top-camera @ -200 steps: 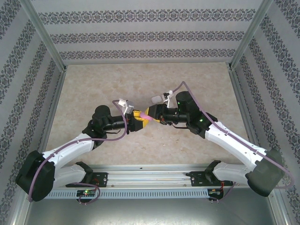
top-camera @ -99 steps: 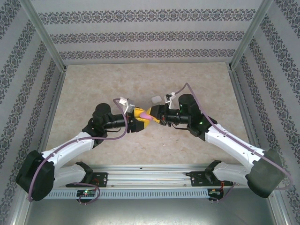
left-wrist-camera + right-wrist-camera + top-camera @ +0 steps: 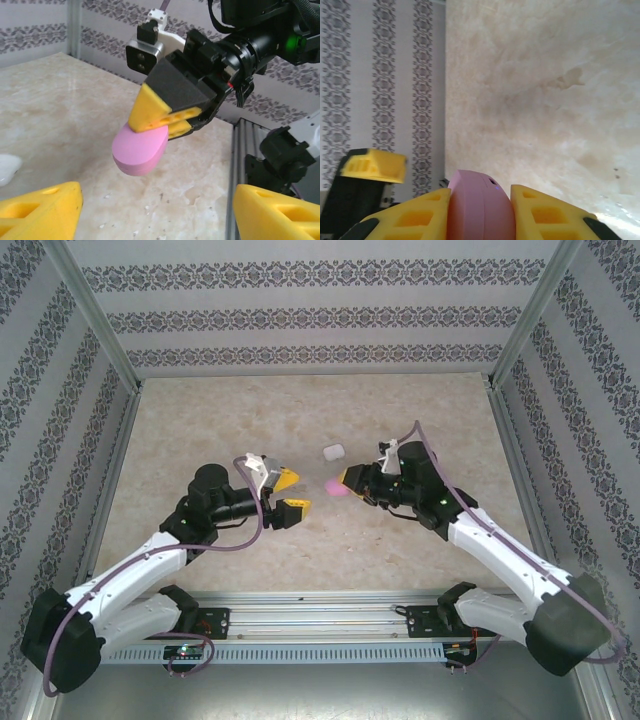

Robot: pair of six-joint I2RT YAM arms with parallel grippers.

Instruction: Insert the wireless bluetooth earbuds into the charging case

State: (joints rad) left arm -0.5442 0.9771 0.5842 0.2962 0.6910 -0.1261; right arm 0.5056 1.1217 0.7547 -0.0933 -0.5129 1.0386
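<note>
we've got the pink case (image 3: 140, 149) pinched in the right gripper (image 3: 346, 480) above the tabletop (image 3: 220, 420), long end poking toward the left gripper (image 3: 290, 493), which is wide open, empty, just across.

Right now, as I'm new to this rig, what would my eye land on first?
The pink case, pinched in the right arm's yellow jaws at mid-table. Facing it, the left arm's jaws stand open and empty, and a small white object lies on the table just beyond.
</note>
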